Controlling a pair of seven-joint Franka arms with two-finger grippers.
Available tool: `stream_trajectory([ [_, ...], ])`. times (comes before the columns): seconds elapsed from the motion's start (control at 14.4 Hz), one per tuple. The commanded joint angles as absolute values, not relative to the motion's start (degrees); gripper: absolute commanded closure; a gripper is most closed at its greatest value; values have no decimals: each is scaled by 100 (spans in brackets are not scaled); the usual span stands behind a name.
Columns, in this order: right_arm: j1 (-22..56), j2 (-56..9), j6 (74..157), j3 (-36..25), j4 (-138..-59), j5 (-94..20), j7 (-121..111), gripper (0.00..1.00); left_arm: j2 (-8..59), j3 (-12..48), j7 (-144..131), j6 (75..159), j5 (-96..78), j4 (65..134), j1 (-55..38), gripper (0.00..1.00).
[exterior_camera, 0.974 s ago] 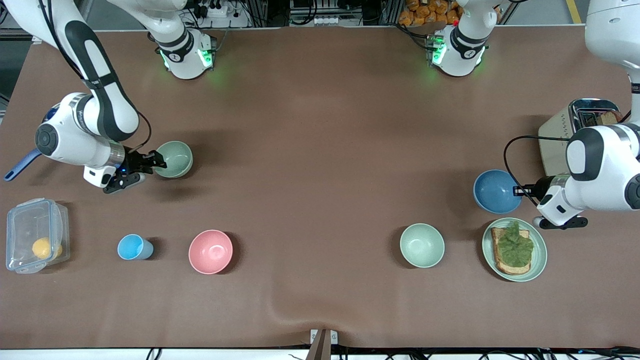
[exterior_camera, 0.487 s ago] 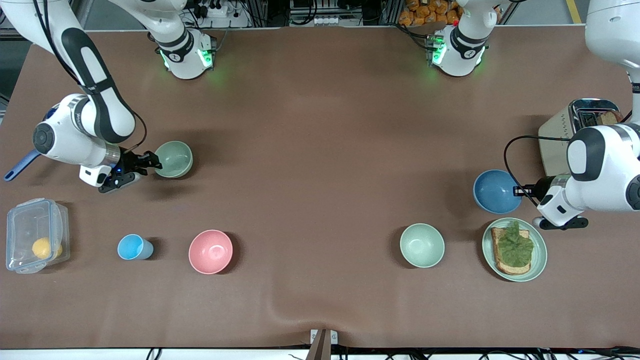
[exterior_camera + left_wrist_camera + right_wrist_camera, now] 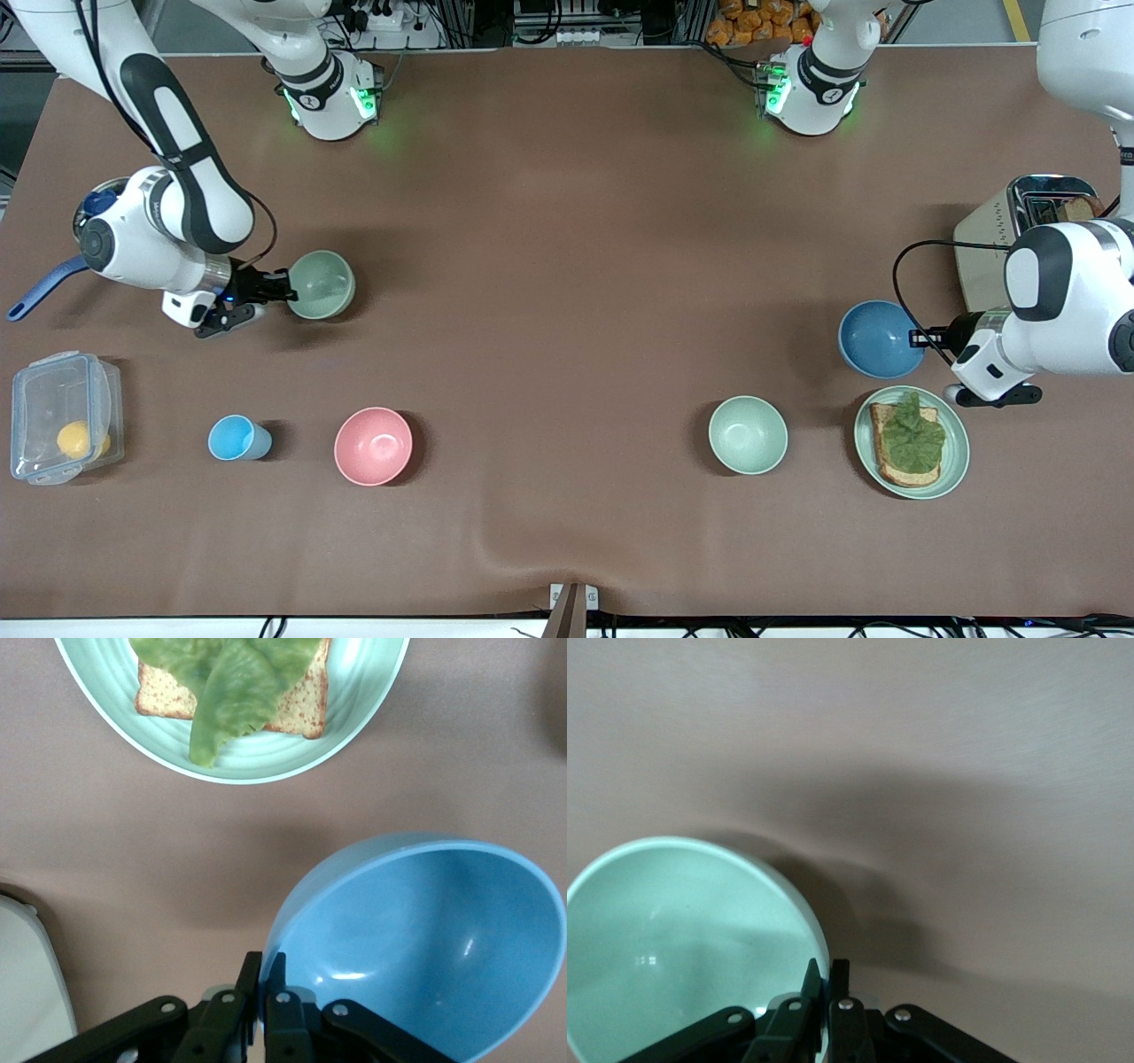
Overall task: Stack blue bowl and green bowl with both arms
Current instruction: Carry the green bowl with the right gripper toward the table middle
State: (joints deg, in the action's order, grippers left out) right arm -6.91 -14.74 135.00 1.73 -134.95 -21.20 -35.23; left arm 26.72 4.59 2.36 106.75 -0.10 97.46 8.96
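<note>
Both claws [image 3: 917, 337] [image 3: 285, 290] on bowl rims [image 3: 880, 338] [image 3: 322, 283].

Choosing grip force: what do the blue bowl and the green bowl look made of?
Blue bowl: probably plastic, smooth with a soft sheen; thin rim, small pale highlights inside. Green bowl: likely the same matte plastic, with faint glints and an even colour. Neither is certain from looks alone.

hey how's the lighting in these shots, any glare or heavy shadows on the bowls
Front view: even light, soft shadows beside the green bowl and blue bowl. Left wrist view: small highlights inside the blue bowl, faint shadow beside it. Right wrist view: a broad shadow on the table.
</note>
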Motion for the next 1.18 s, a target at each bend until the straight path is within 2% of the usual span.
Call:
stream_trajectory([
  [0.0,-126,-1126,13201,176,-13421,-2382,-2675,100,2646,466,229,10556,-105,9686,888,100],
  [0.28,657,-906,13192,193,-13316,-2443,-1418,100,2646,466,228,10556,-105,9686,861,100],
  [0.63,2098,-879,13306,176,-12886,-2522,769,100,2646,466,281,10556,-79,9677,870,100],
  [0.97,3276,-1325,14359,176,-12780,-2540,2229,100,2646,466,255,10547,-35,9624,853,100],
  [1.11,3540,-1433,14537,176,-12744,-2540,2608,100,2646,466,255,10547,-26,9624,853,100],
])
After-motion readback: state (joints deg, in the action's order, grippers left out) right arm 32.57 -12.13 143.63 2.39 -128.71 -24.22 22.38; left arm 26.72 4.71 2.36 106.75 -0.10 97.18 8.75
